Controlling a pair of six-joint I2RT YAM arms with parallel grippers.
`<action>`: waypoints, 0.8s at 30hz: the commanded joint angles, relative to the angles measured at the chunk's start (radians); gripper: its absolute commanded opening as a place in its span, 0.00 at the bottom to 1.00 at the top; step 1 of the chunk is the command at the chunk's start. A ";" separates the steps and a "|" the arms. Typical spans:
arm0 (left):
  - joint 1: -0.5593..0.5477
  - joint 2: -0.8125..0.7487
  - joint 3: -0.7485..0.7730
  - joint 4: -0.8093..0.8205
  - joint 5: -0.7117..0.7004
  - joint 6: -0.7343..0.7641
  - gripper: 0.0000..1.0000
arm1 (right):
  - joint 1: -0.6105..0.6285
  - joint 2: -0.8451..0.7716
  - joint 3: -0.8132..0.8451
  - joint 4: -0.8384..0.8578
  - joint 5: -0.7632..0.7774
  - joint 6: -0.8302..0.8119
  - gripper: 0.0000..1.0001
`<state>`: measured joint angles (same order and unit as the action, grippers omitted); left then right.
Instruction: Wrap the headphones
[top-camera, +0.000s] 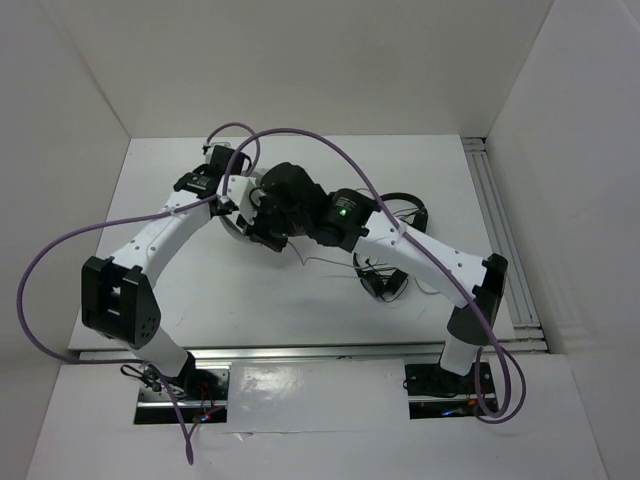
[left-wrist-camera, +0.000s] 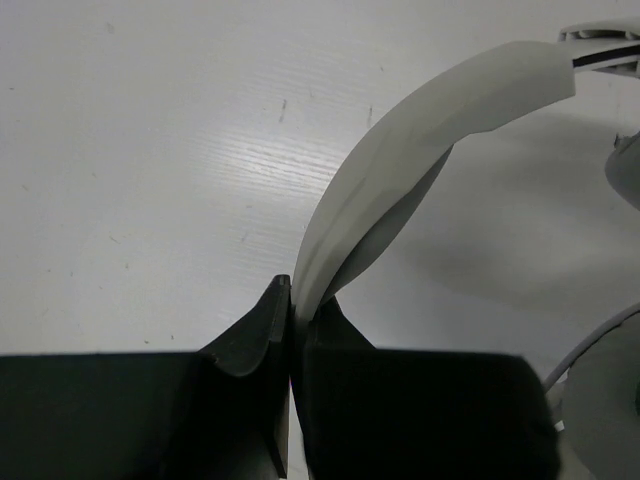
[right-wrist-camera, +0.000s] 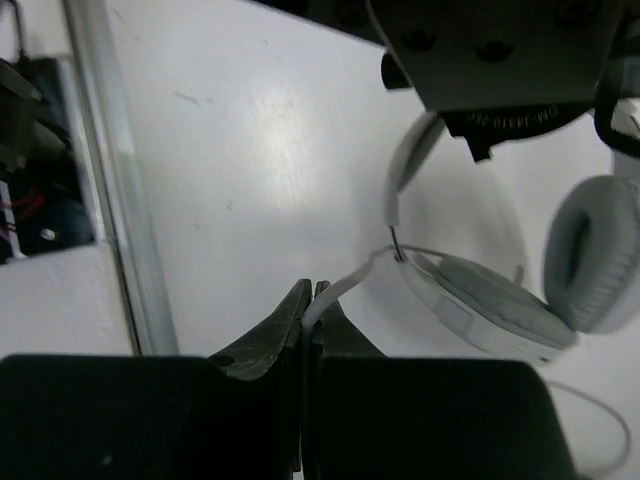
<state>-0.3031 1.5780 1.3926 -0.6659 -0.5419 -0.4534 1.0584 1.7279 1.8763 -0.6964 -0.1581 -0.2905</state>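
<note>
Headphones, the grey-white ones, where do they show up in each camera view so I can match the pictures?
Top external: headphones mostly hidden under the two wrists, left of centre.
Left wrist: headband arcs from bottom centre to upper right.
Right wrist: headband and earcups at right.
Shared landmark: left gripper, shut on the headband.

The headphones (right-wrist-camera: 470, 300) are showing smooth matt plastic and soft padding; the surface (right-wrist-camera: 250, 150) is gleaming faintly, lightly scuffed
</note>
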 joint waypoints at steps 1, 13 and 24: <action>0.004 0.002 0.002 0.115 0.126 0.123 0.00 | 0.063 -0.031 0.066 -0.141 0.200 -0.067 0.00; -0.088 -0.102 -0.153 0.069 0.330 0.255 0.00 | 0.164 -0.338 -0.438 0.671 0.977 -0.255 0.00; -0.258 -0.265 -0.236 0.014 0.200 0.292 0.00 | 0.011 -0.340 -0.491 0.871 0.899 -0.266 0.04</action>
<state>-0.5312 1.3609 1.1797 -0.5980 -0.2653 -0.2321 1.1423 1.4296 1.3331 -0.0853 0.7029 -0.5667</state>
